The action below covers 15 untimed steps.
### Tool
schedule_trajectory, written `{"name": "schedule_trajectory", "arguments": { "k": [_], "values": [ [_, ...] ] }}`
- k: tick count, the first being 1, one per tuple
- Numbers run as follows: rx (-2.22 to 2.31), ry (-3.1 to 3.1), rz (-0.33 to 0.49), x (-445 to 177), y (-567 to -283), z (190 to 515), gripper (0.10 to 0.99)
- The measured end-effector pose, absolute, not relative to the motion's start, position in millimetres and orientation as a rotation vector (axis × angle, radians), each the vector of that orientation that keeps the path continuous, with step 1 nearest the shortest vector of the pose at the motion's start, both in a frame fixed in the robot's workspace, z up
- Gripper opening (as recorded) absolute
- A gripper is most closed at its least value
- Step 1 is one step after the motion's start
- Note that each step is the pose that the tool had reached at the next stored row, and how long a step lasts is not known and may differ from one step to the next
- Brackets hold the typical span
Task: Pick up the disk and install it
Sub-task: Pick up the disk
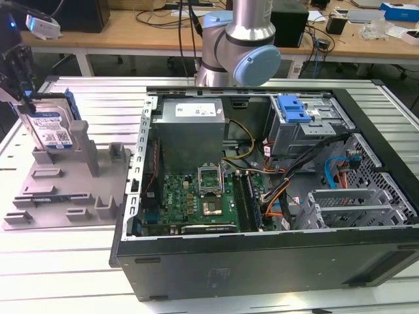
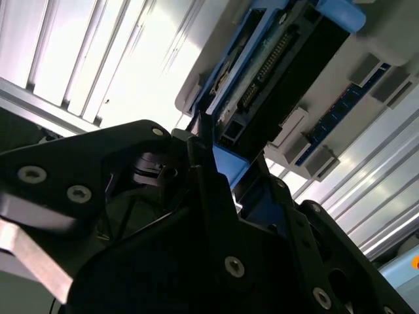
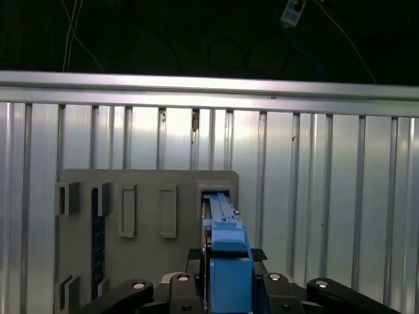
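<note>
Gripper point(image 1: 27, 104) is at the exterior view's left, over the grey tray point(image 1: 65, 196) on the slatted bench point(image 1: 59, 275). Fingers point(image 2: 216, 190) are clamped on the upper edge of the disk point(image 1: 51, 129), gripping its blue frame. The disk stands upright and slightly tilted, with its lower end at the tray's back slot between the posts. Can't tell if it's clear of the slot. The open PC case point(image 1: 262, 261) sits beside the tray, towards the exterior view's right.
</note>
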<state>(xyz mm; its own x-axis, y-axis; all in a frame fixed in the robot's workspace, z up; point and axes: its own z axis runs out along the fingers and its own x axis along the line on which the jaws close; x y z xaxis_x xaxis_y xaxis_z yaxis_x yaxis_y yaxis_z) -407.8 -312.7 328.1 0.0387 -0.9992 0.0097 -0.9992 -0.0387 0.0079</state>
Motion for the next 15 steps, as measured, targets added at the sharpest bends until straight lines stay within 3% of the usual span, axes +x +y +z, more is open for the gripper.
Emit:
{"name": "schedule_trajectory", "arguments": {
  "k": [15],
  "values": [
    [2.255, -2.169, 0.002, -403, -313, 384, 0.369]
  ]
}}
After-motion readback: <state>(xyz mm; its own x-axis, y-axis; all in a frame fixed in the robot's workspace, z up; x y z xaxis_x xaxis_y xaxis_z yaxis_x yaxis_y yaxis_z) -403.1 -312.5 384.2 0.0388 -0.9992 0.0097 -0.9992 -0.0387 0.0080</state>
